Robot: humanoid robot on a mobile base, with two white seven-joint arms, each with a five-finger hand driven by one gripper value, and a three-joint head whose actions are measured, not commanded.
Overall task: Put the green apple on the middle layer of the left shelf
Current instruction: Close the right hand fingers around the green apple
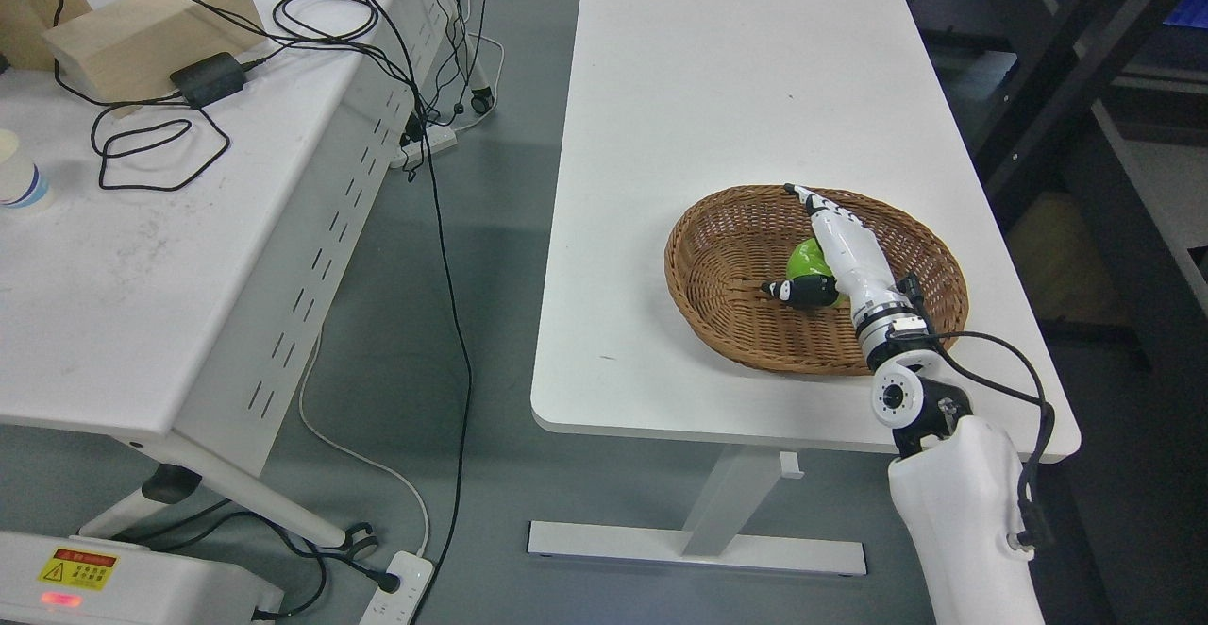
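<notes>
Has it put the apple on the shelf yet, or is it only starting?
Only starting. The green apple still lies in the wicker basket on the white table. The right hand is reaching over it, fingers open, thumb beside it. Gripping, lifting and carrying to the shelf remain.

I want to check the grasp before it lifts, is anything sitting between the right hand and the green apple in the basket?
Nothing visible is in the way. The right hand is already in the wicker basket, right against the green apple, with the thumb stretched across the apple's near side. The apple is the only item in the basket. The shelf is not identifiable here.
</notes>
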